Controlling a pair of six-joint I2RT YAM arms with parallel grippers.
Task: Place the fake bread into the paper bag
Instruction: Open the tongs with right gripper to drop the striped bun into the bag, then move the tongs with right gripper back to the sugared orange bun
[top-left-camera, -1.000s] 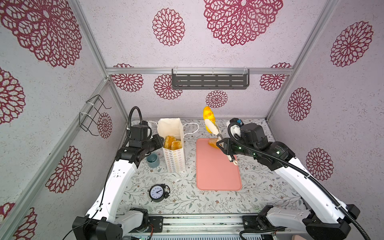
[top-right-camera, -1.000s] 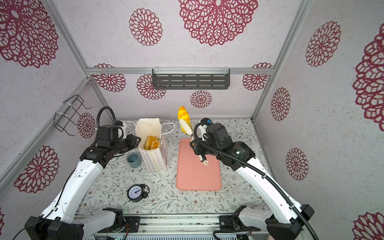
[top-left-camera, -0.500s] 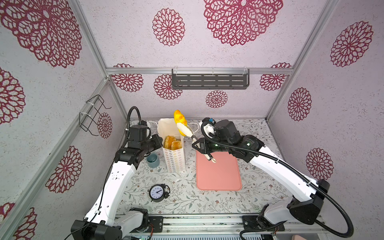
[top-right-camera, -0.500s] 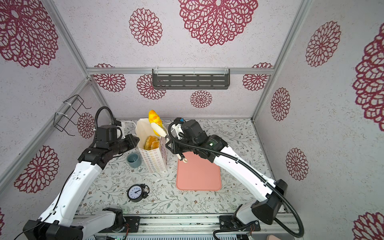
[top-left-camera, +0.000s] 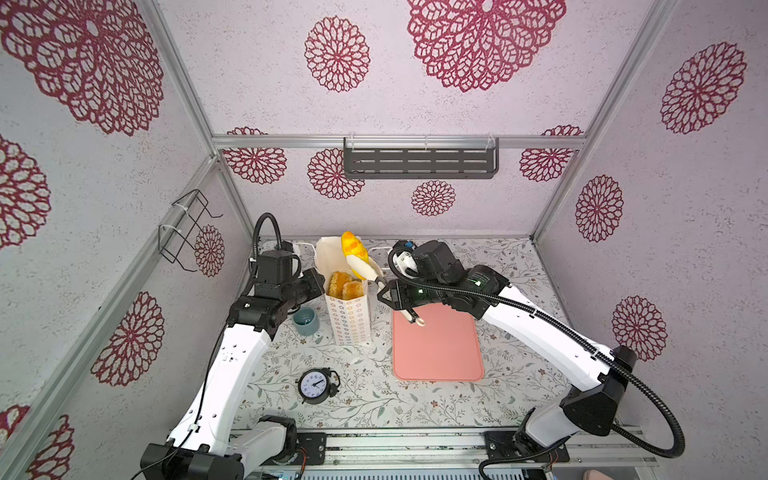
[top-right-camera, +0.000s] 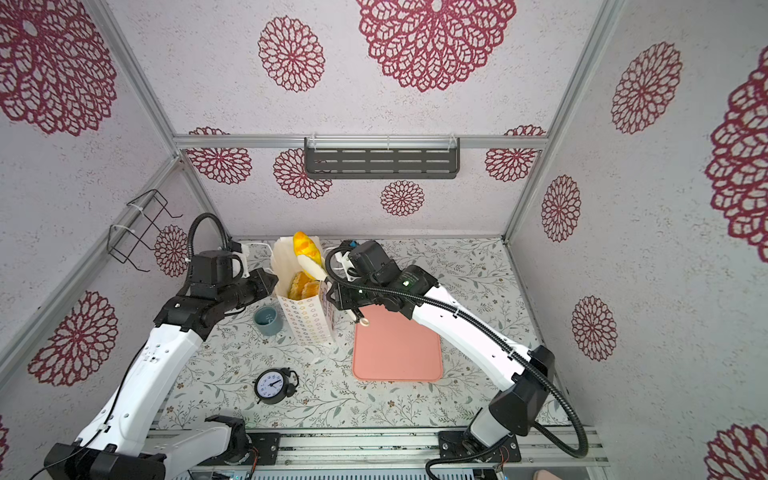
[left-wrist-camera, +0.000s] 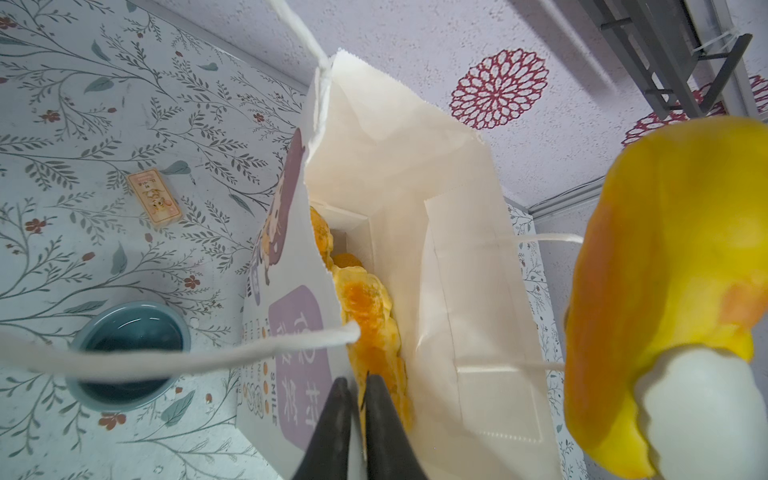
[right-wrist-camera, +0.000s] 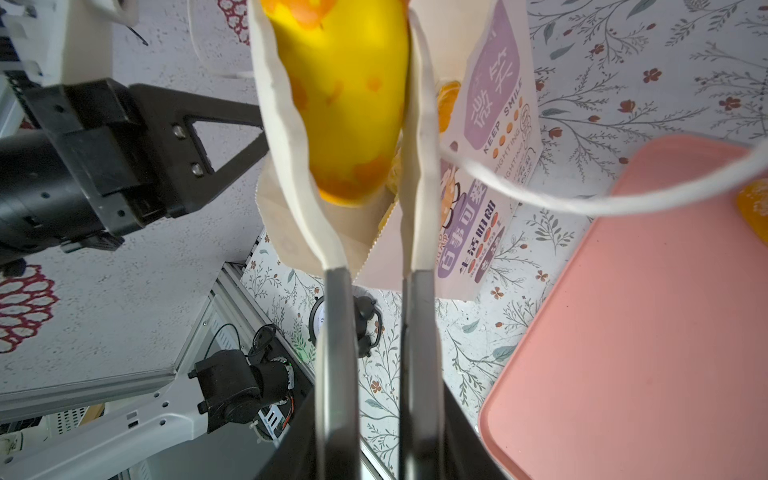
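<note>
The white paper bag (top-left-camera: 349, 320) (top-right-camera: 307, 320) stands open on the table, with ridged golden rolls (top-left-camera: 345, 284) (left-wrist-camera: 365, 299) inside. My left gripper (left-wrist-camera: 358, 380) (top-left-camera: 318, 282) is shut on the bag's printed wall at the rim. My right gripper (right-wrist-camera: 376, 415) (top-left-camera: 390, 293) is shut on white-tipped tongs (right-wrist-camera: 417, 166). The tongs pinch a long yellow loaf (top-left-camera: 353, 247) (top-right-camera: 305, 247) (right-wrist-camera: 345, 104), which is tilted just above the bag's mouth. Another orange piece of bread (right-wrist-camera: 754, 208) lies on the pink mat; the arm hides it in both top views.
The pink mat (top-left-camera: 436, 353) lies right of the bag. A blue-grey cup (top-left-camera: 305, 322) stands left of it, and an alarm clock (top-left-camera: 316, 386) sits nearer the front. A small tan cracker-like piece (left-wrist-camera: 154, 199) lies behind the cup. A cord handle (right-wrist-camera: 582, 199) hangs by the tongs.
My right arm has swung left, carrying the loaf in the tongs from above the mat to above the bag's mouth. My left gripper has stayed at the bag's rim.
</note>
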